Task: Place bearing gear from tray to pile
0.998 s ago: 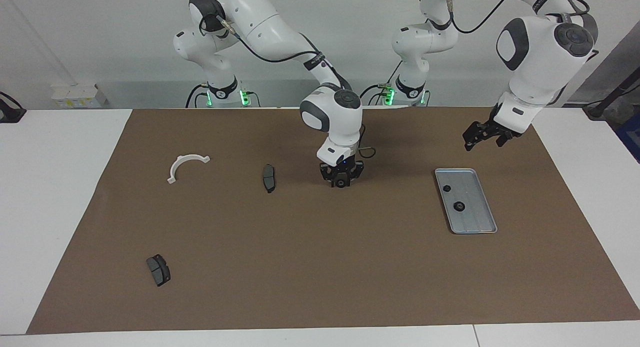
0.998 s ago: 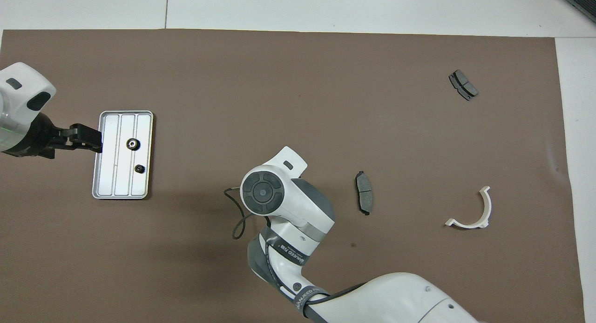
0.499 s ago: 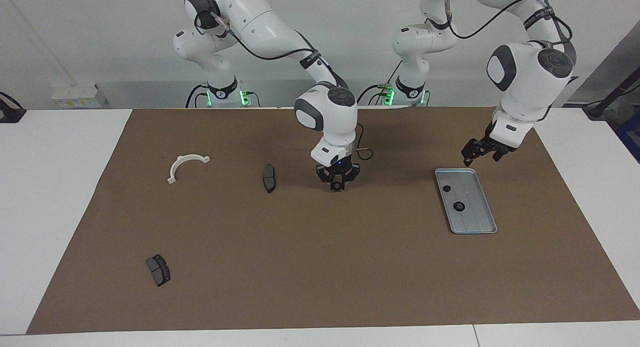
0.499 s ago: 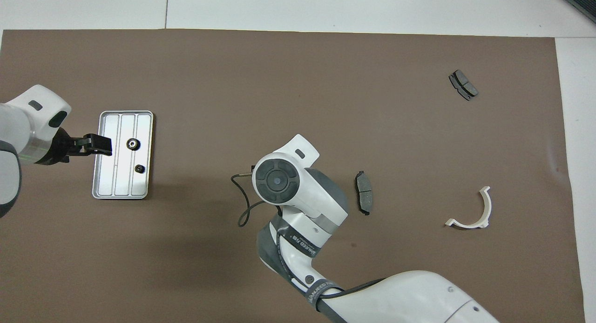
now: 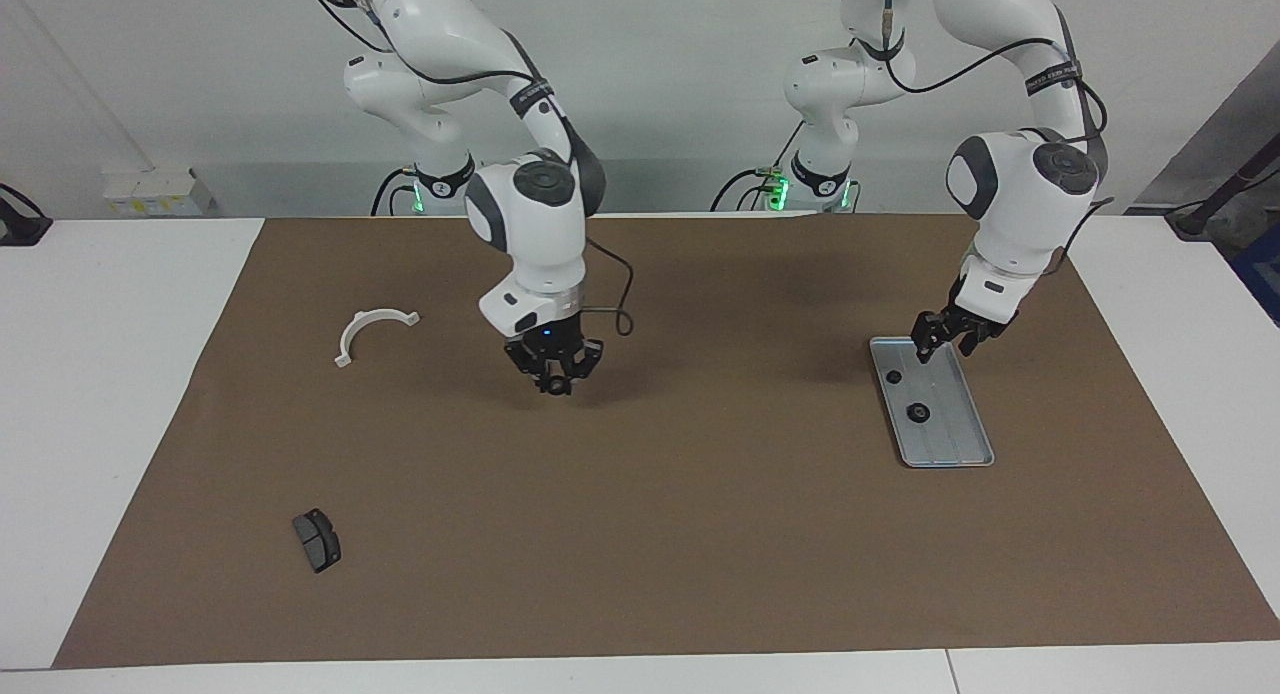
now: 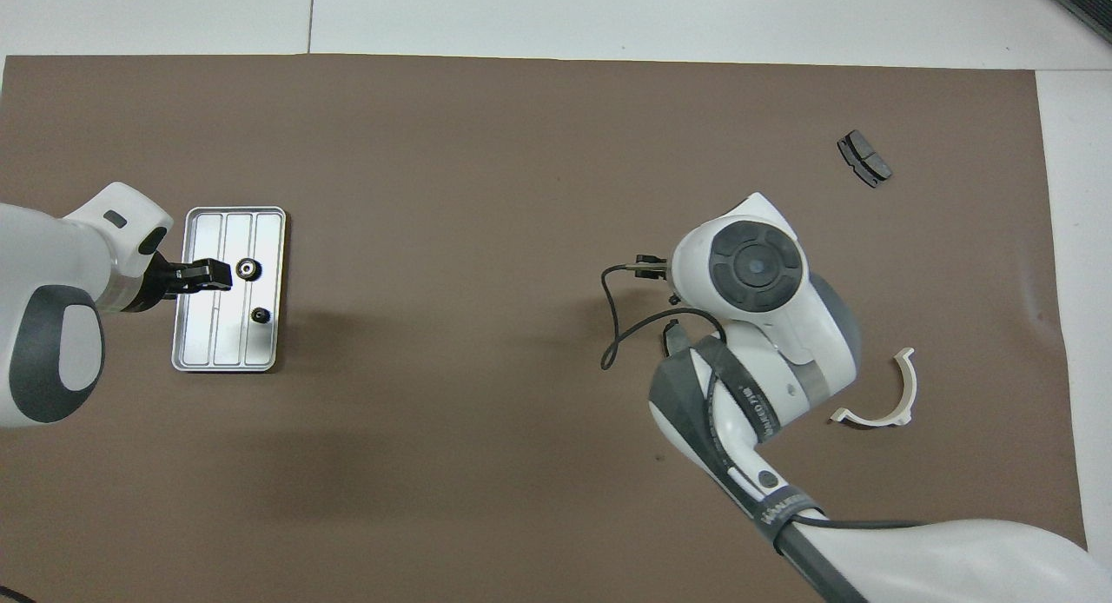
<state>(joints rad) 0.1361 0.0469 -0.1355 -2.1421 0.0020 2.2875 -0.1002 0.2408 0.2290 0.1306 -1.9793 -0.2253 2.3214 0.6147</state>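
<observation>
The silver tray [image 5: 950, 449] lies toward the left arm's end of the table; it also shows in the overhead view [image 6: 201, 329]. Two black gears rest in it: a larger one [image 5: 916, 412] [image 6: 248, 268] and a smaller one [image 5: 894, 377] [image 6: 259, 314]. My left gripper [image 5: 942, 344] [image 6: 208, 274] hangs open and empty over the tray's middle, beside the larger gear. My right gripper [image 5: 553, 382] is shut on a small black gear, low over the mat. It hides one brake pad.
A second dark brake pad [image 5: 317, 540] [image 6: 863, 157] lies farther from the robots, toward the right arm's end. A brown mat [image 5: 700, 534] covers the table. The right arm's wrist [image 6: 756, 268] hides its gripper in the overhead view.
The right gripper has carried the gear from the mat's middle toward the right arm's end, over the brake pad. The left gripper has come down over the tray.
</observation>
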